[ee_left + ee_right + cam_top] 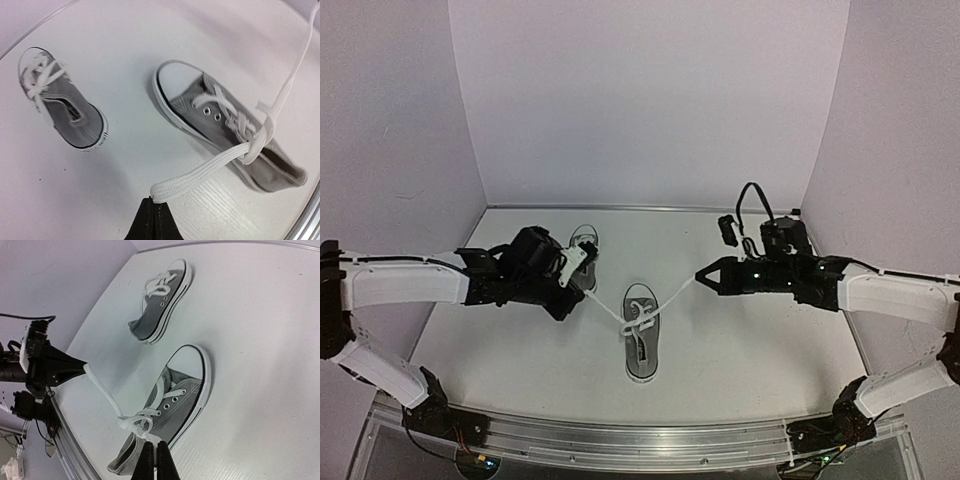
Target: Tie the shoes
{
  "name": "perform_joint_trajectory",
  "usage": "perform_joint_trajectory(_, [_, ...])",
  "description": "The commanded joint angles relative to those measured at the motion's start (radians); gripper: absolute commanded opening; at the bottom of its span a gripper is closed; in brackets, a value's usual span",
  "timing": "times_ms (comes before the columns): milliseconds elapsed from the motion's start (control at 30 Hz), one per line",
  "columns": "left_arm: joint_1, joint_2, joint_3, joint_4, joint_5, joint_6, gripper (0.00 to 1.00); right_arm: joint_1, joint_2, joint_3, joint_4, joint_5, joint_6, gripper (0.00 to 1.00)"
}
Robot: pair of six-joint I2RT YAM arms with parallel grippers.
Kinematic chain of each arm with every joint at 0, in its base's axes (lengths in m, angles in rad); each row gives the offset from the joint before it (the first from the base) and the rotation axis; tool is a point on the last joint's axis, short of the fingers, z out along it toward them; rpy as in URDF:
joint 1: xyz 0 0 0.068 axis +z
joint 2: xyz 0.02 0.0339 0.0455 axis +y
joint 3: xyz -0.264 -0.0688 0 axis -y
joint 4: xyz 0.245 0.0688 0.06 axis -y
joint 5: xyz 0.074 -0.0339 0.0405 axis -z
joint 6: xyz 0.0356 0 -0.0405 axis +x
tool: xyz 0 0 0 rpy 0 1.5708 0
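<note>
1. Closest to the left wrist camera, your left pincer [154, 201] is pinched fully together on the tip of 1 white lace end [200, 172]. That end runs taut to the shoe being tied.
2. Your right pincer [153, 446] is clamped just as tightly on the other lace end [672, 297], which is stretched out to the right side.
3. Between the 2 pincers, the near sneaker [642, 352] stands on its sole in the middle of the bench [750, 345], toe pointing away from the arm bases. The 2 ends cross over its tongue, so you are most likely cinching the first crossover.
4. Pull both ends outward in opposite directions with matched force. An uneven pull would probably drag or spin such a light shoe.
5. Keep both pulls low. A steep upward angle could lift the sneaker off the bench.
6. Stop when the crossing sits snug against the top eyelets. You hold both ends near their tips, which leaves plenty of lace for the loops.
7. The far sneaker [67, 107] sits just behind your left pincer. Its laces lie bunched on top, and you cannot tell whether they are tied. Watch your left arm there.
</note>
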Motion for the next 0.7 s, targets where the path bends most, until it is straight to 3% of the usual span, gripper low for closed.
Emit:
perform_joint_trajectory(0, [0.065,-0.139,-0.081,0.109,-0.02,-0.226,0.0,-0.01,-0.096,-0.089,0.002,0.158,0.102,0.0])
perform_joint_trajectory(333, [0.098,-0.335,-0.306,0.137,-0.184,-0.55,0.0,-0.016,-0.226,-0.277,-0.156,0.529,0.427,0.0])
perform_joint_trajectory(667, [0.124,-0.299,-0.345,-0.042,-0.306,-0.775,0.0,-0.016,-0.199,-0.355,-0.248,0.657,0.706,0.0])
